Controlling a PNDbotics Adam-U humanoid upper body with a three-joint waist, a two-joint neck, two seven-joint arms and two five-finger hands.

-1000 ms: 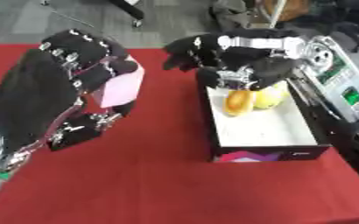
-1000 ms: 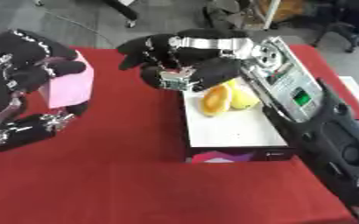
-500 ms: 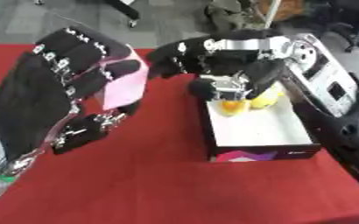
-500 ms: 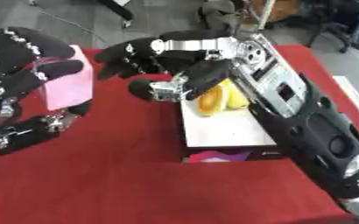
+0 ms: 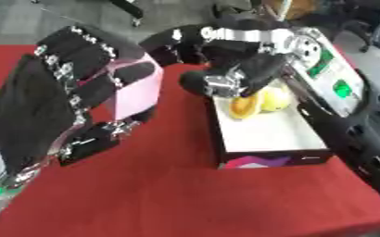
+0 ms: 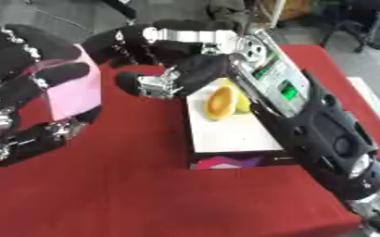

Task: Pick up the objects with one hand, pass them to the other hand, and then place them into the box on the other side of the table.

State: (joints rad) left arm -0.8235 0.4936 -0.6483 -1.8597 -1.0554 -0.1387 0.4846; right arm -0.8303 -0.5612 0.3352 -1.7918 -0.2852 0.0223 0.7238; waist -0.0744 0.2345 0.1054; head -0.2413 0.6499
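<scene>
- left hand (image 5: 72, 99) is up off the red table (image 5: 169, 194) near its left edge, fingers and thumb wrapped around a pink block (image 5: 136, 88)
- right hand (image 6: 165, 60) reaches across toward it, fingers spread, holding nothing
- white box (image 5: 266, 134) by the right edge has two yellow fruits (image 6: 224, 101) in its far end

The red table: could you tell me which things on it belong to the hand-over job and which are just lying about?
Job:
- pink block, held in left hand
- right hand, open, reaching over
- white box
- orange and yellow items inside it

Lying about:
- nothing else on the red table
</scene>
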